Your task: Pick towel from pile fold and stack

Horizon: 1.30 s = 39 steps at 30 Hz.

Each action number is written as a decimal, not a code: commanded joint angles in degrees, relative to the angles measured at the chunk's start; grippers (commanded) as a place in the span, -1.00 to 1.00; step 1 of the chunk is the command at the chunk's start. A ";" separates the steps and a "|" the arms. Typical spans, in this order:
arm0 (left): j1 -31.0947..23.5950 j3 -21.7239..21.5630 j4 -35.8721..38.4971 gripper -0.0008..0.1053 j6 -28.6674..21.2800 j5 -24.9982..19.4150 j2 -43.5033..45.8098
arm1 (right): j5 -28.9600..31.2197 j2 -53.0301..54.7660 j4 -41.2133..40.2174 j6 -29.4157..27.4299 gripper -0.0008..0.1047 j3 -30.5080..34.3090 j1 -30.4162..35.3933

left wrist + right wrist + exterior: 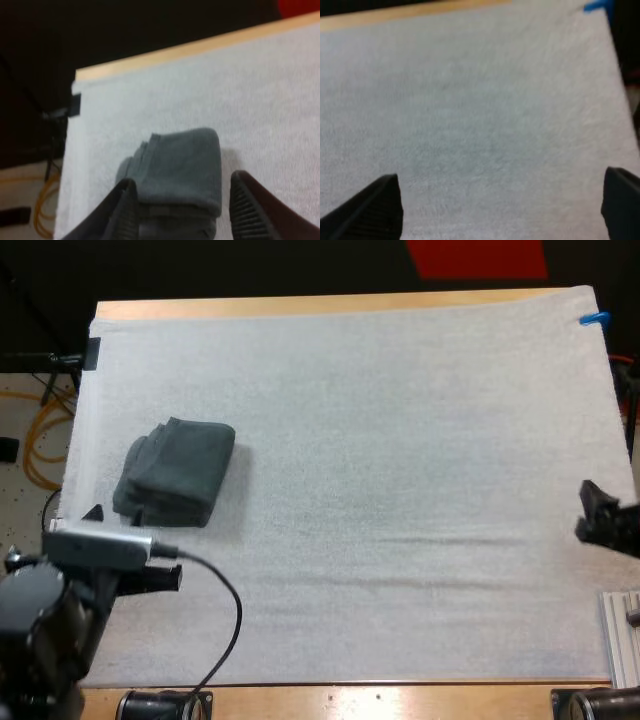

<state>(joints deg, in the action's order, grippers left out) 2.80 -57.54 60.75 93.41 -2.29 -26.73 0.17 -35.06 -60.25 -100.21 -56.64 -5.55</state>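
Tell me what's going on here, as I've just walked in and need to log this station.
Two robot arms are working at a towel-folding task. A folded stack of dark grey-green towels lies on the left side of the white mat. The left gripper is open at the stack's near end and isn't gripping it. The right gripper is open over bare mat near the right edge and holds nothing.

Bright even light; soft shadows

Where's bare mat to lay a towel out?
The mat is bare from the towel stack across to the right gripper, far edge to near edge. Crowded only at the left: the stack, with the left gripper at its near side, fingers open.
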 commanded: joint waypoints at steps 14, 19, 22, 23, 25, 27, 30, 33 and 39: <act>0.33 0.04 7.74 -0.21 -3.09 -0.58 19.10 | 2.26 24.22 -2.30 -1.60 0.49 5.65 0.22; 0.33 1.14 14.27 -0.21 -3.09 -0.58 26.39 | 5.47 31.91 -2.30 -1.60 0.49 9.41 0.22; 0.33 2.17 20.04 -0.21 -3.08 -0.58 30.86 | 5.58 36.28 -2.85 -1.60 0.49 11.17 0.22; 0.33 2.35 22.64 -0.21 -2.79 -0.59 32.37 | 5.58 37.95 -3.46 -1.41 0.49 11.72 0.22; 0.33 2.68 25.70 -0.21 -1.94 -0.74 34.93 | 5.59 38.43 -5.82 -0.55 0.49 11.92 0.22; 0.11 2.56 29.37 -0.21 -1.82 -1.04 35.86 | 5.48 37.92 -8.44 0.31 0.49 12.42 0.22; -0.37 3.35 28.95 -0.21 -1.06 -1.01 35.76 | 5.07 38.16 -8.53 1.11 0.49 13.94 0.22; -0.37 5.27 28.96 -0.21 -0.61 -0.89 35.75 | 5.07 38.16 -7.22 1.24 0.49 14.89 0.22; -0.37 9.27 20.65 -0.21 -0.61 -0.90 35.64 | 4.94 38.16 0.35 1.04 0.49 16.46 0.22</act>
<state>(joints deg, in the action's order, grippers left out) 2.57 -48.19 83.05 92.29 -2.96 0.85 5.41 0.71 -61.40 -99.03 -40.24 -5.55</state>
